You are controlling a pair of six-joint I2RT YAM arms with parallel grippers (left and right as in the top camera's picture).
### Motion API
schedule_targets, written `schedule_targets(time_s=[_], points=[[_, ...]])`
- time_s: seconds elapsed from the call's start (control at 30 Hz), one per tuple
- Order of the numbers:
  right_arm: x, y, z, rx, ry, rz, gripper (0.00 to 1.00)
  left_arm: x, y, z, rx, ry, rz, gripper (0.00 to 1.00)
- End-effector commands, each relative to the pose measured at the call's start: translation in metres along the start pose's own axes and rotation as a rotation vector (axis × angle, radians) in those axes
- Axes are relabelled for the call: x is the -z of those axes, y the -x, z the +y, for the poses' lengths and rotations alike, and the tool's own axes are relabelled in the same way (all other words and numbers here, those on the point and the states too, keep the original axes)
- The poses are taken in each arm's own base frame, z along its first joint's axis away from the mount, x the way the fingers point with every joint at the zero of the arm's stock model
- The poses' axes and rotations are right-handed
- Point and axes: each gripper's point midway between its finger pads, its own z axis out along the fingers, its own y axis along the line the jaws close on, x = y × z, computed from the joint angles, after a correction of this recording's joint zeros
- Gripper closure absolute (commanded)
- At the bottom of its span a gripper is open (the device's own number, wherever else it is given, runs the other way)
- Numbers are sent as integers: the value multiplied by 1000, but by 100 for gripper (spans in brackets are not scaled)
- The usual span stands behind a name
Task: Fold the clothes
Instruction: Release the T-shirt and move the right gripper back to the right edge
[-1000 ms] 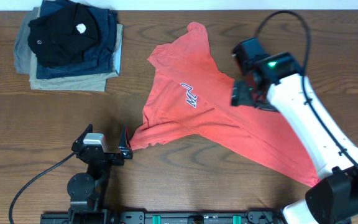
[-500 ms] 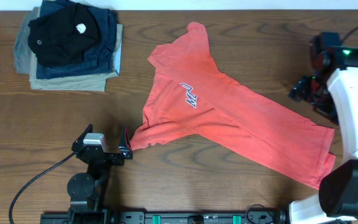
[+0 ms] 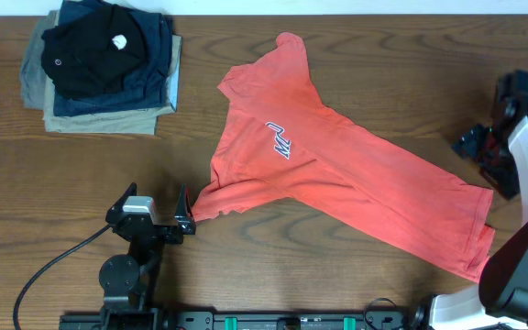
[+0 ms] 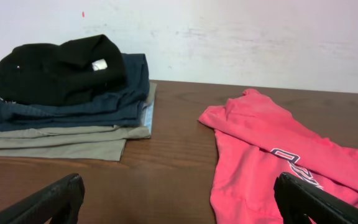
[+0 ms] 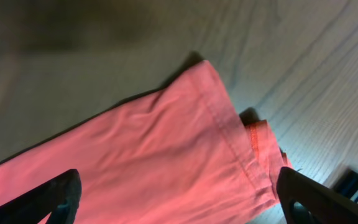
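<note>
Both pairs of jaws stand spread wide, with nothing between them. The right gripper (image 3: 480, 148) (image 5: 179, 205) hung over the shirt's middle a second ago. It has now swung out to the three o'clock edge of the table (image 3: 383, 55), just past the hem. The left gripper (image 3: 186, 213) (image 4: 179, 202) hasn't budged at seven o'clock, just beside a corner of the cloth. The coral-red T-shirt (image 3: 337, 174) (image 4: 272, 155) (image 5: 154, 149) lies unfolded from centre toward four o'clock, unshifted. The folded garments (image 3: 108, 64) (image 4: 67, 93) sit stacked at ten o'clock.

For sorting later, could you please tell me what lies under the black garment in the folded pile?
The black garment rests on a folded navy garment, with khaki fabric beneath that. Some light blue fabric shows at the edge between those layers.
</note>
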Motion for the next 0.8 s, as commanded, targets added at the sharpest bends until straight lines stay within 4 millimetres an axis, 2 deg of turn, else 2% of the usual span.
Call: schedule_targets(time_s=[0.0, 0.13, 0.17, 0.23, 0.43, 0.53, 0.77], points=[[-23, -1, -16, -31, -21, 19, 8, -1, -16, 1, -9, -1, 45, 2], [-43, 6, -27, -74, -15, 5, 22, -1, -16, 1, -9, -1, 45, 2], [-46, 8, -30, -90, -11, 5, 23, -1, -16, 1, -9, -1, 45, 2], [-49, 12, -37, -119, -9, 7, 23, -1, -16, 1, -10, -1, 45, 2], [-53, 27, -45, -152, 23, -11, 37, -1, -16, 1, -9, -1, 45, 2], [-55, 26, -38, -122, 70, -1, 37, -1, -16, 1, -10, -1, 45, 2], [-71, 19, -37, -118, 74, -8, 32, -1, -16, 1, -9, -1, 45, 2]])
